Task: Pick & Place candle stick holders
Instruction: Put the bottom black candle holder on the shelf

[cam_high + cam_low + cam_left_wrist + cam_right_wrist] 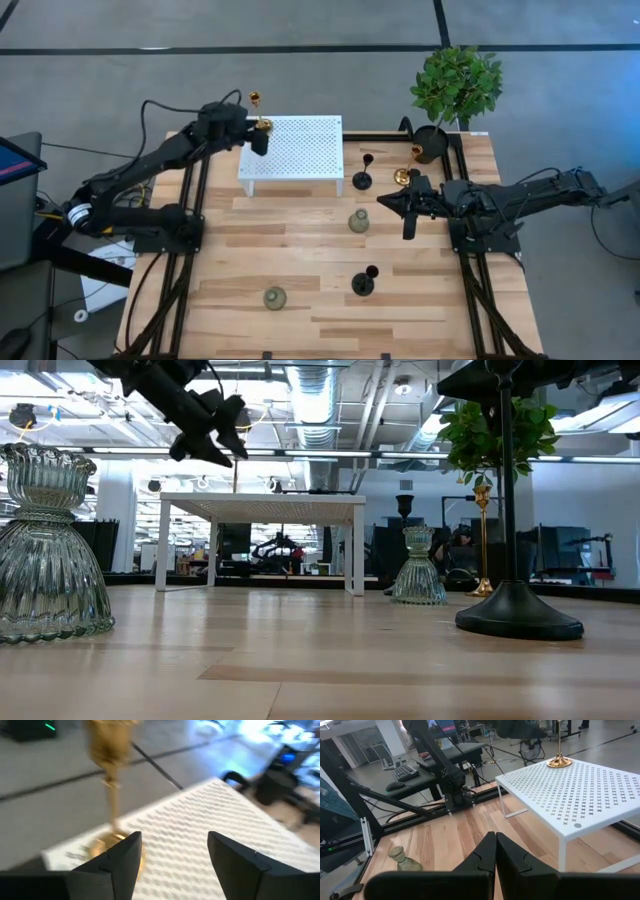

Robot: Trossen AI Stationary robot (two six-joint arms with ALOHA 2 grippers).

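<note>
One gold holder stands upright on its round base at the far left corner of the white perforated rack. My left gripper is open just beside it, above the rack. In the left wrist view the holder stands outside the fingers, its base partly behind one finger. My right gripper is shut and empty over the table's right part. It also shows in the right wrist view. A second gold holder, two black ones and two grey-green ones stand on the table.
A black pot with a green plant stands at the far right corner, close to the second gold holder. Black frame rails run along both sides of the wooden table. In the low view a grey-green holder and a black holder stand close to the camera.
</note>
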